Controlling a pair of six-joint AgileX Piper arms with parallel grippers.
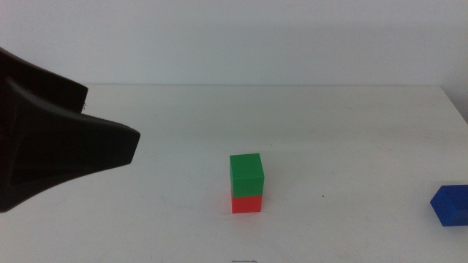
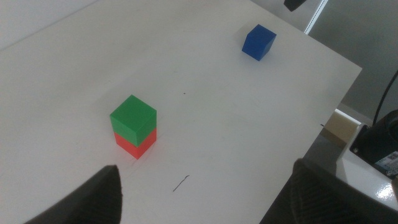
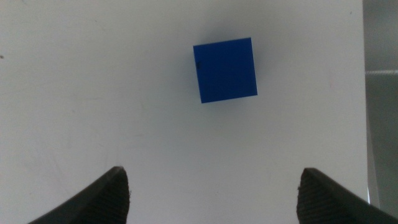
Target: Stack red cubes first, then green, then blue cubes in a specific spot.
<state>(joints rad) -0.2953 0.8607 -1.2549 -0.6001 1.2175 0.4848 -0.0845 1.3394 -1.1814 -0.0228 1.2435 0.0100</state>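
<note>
The green cube [image 1: 246,169] sits squarely on the red cube [image 1: 247,202] at the table's middle front. The stack also shows in the left wrist view, green [image 2: 134,116] on red [image 2: 137,144]. The blue cube [image 1: 451,206] lies alone at the far right edge of the middle view. My left gripper [image 2: 208,202] is open and empty, raised to the left of the stack; it shows as a dark mass [image 1: 110,146] in the middle view. My right gripper [image 3: 214,199] is open and empty, hovering above the blue cube [image 3: 225,69] without touching it.
The white table [image 1: 351,124] ends close to the blue cube, with its edge [image 3: 362,93] just beside it. Off that edge stand a pale box [image 2: 345,127] and cables. A small dark mark [image 2: 181,183] lies on the tabletop near the stack.
</note>
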